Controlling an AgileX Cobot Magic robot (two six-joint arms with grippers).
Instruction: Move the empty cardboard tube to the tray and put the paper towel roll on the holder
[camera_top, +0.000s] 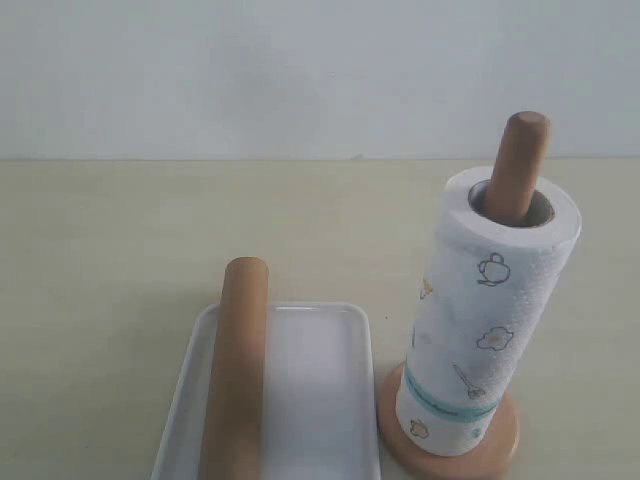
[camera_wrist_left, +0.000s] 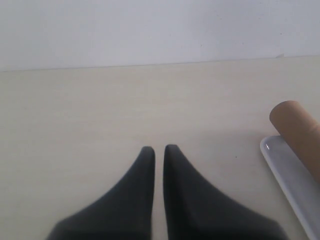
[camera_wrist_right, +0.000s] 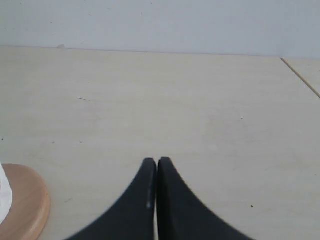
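In the tray (camera_top: 325, 385), along the side away from the holder (camera_top: 521, 160), the empty cardboard tube (camera_top: 238, 370) lies lengthwise, its far end reaching past the tray's far rim. Just beside the tray on its other side, the paper towel roll (camera_top: 487, 330) sits threaded over the holder's dowel, whose rounded top pokes out of the core; the roll leans slightly and rests on the disc base. Both steps look complete. The left gripper (camera_wrist_left: 159, 150) hangs over bare table (camera_top: 110, 240) on the tube's side of the tray, its jaws closed on nothing. The right gripper (camera_wrist_right: 157, 162) hangs beyond the holder from the tray, its jaws likewise pressed together and empty. The remaining risk is a careless retreat. The tube is round and the rim is low, so a brush from the left arm could roll it out onto the table. A knock from the right arm could tip the top-heavy holder towards the tray. By count: one tray, one tube, one roll, one holder, two grippers.
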